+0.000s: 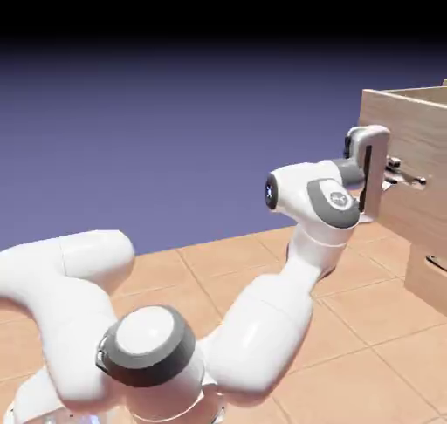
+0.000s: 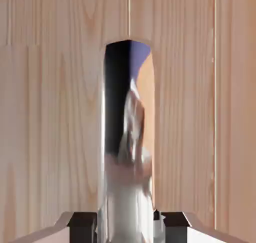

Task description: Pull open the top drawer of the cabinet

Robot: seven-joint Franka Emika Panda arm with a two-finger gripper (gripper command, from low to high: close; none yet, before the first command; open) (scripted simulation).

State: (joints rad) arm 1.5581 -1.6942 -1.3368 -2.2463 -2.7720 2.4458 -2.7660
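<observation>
Gripper (image 1: 403, 176) is clamped narrow on the handle (image 1: 410, 180) of the top drawer (image 1: 410, 126). In the hand view the 2 dark fingertips (image 2: 82, 222) sit at the bottom edge with the handle (image 2: 127, 152) between them, a shiny bar running up the middle of the frame and mirroring blue-violet and tan. Light wood grain of the drawer front (image 2: 50, 112) fills the rest of that view on both sides of the bar.

Exterior view: the hand points level toward the exterior view's right, flat against the drawer front. The thin silvery bar shows just past the hand, standing off the panel. The white wrist (image 1: 314, 200) sits directly behind the hand, with a grey-ringed joint facing the camera.

The drawer stands out from the cabinet (image 1: 432, 274) toward the arm; its open box top edge is visible near the upper right corner. The cabinet body is cut off by the right edge, with a lower drawer front and part of a dark handle (image 1: 434, 261) showing below.

The arm (image 1: 262, 318) rises from the lower left, folded at the elbow, with the shoulder bulk (image 1: 61, 283) at far left. Tan tiled floor (image 1: 367, 344) lies under it; blue-violet backdrop (image 1: 175, 126) is behind.
</observation>
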